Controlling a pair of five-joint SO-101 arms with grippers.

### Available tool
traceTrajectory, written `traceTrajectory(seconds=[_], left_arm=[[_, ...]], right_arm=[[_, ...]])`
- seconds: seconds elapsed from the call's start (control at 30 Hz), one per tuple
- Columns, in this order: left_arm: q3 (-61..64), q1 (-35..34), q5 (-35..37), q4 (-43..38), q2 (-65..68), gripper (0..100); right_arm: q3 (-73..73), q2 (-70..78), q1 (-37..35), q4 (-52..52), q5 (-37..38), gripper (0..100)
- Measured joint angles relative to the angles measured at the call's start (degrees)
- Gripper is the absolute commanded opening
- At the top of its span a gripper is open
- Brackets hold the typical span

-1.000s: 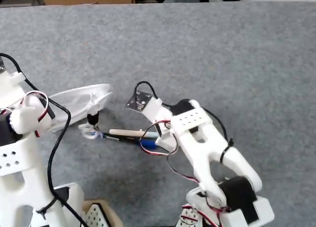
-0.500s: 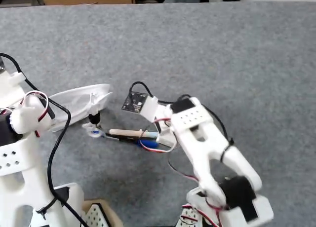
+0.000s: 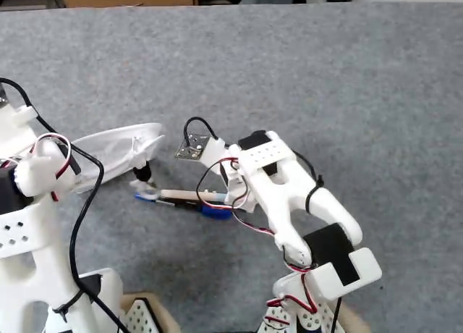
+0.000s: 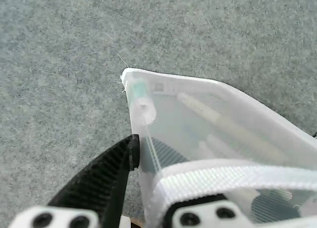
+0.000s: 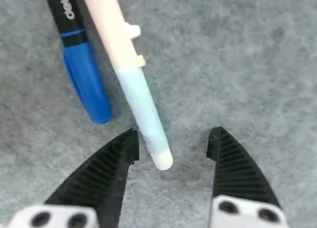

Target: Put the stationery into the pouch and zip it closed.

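The left gripper (image 4: 153,183) pinches the pouch (image 4: 223,129) by its edge, at the high view's left. The right gripper (image 5: 171,143), jaws spread, straddles the pale pen (image 5: 130,69) tip; the blue marker (image 5: 84,64) lies just beside, left of centre.

The pouch (image 3: 116,148) lies at the left of the table (image 3: 325,72). Its left end is pinched between the fingers of my left gripper (image 4: 148,181), and other pens (image 4: 218,126) lie inside it. Just right of its right end and nearer, a pen (image 3: 184,195) lies left to right. A marker (image 3: 213,211) sits just beside it on the near side. My right gripper (image 5: 173,134) straddles the pen's right end, one finger on each side, not touching.
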Motion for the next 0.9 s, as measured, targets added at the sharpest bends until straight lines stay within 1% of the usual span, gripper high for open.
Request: traceTrajectory(seconds=[0.17,0.27,0.4,0.5,0.57,0.8,0.9], left_arm=[[0.00,0.00,0.00,0.00,0.00,3],[0.00,0.00,0.00,0.00,0.00,3],[0.00,0.00,0.00,0.00,0.00,3],[0.00,0.00,0.00,0.00,0.00,3],[0.00,0.00,0.00,0.00,0.00,3],[0.00,0.00,0.00,0.00,0.00,3],[0.00,0.00,0.00,0.00,0.00,3]], right_arm=[[1.76,0.00,0.00,-0.62,0.00,10.0],[2.55,-0.09,0.18,-1.32,0.00,5.7],[3.34,-0.09,0.44,-2.46,0.00,4.6],[3.43,-0.09,0.97,-2.46,0.00,1.0],[3.52,-0.09,2.02,-2.46,0.00,1.2],[3.60,-0.35,9.23,-2.02,0.00,1.2],[3.78,-4.22,12.75,-0.18,0.00,1.2]])
